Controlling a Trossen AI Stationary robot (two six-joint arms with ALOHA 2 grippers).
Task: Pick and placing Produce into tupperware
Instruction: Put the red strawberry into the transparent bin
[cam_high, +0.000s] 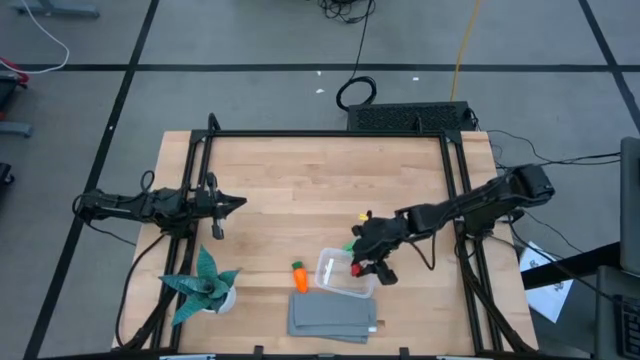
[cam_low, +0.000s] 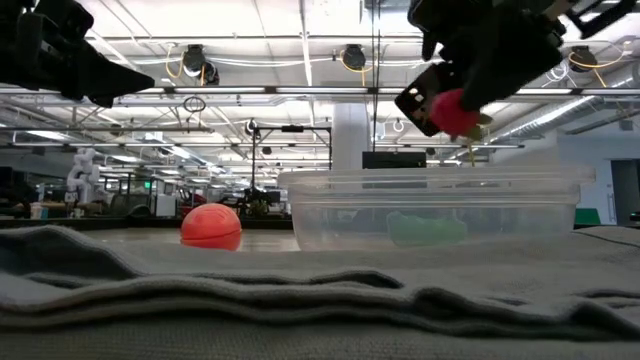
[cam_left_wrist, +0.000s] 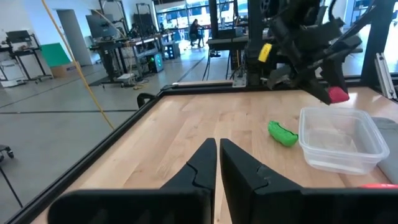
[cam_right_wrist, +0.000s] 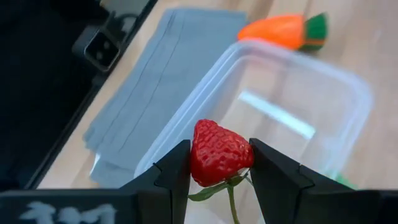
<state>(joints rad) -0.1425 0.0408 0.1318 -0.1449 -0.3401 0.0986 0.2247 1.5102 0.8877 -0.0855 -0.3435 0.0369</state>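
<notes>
right pincer (cam_right_wrist: 219, 163): clamped on the red strawberry (cam_right_wrist: 220, 152), held just above the clear container (cam_right_wrist: 323, 93)
left pincer (cam_left_wrist: 217, 163): fingers pressed together, holding nothing, over the table's (cam_high: 300, 170) left side
carrot (cam_high: 298, 276): on the table, just beside the container
green pod (cam_left_wrist: 282, 133): on the table, just outside the container
grey cloth (cam_high: 333, 317): beside the container

Overhead and table-level cameras, plus both wrist cameras, share the tupperware (cam_high: 344, 271).
</notes>
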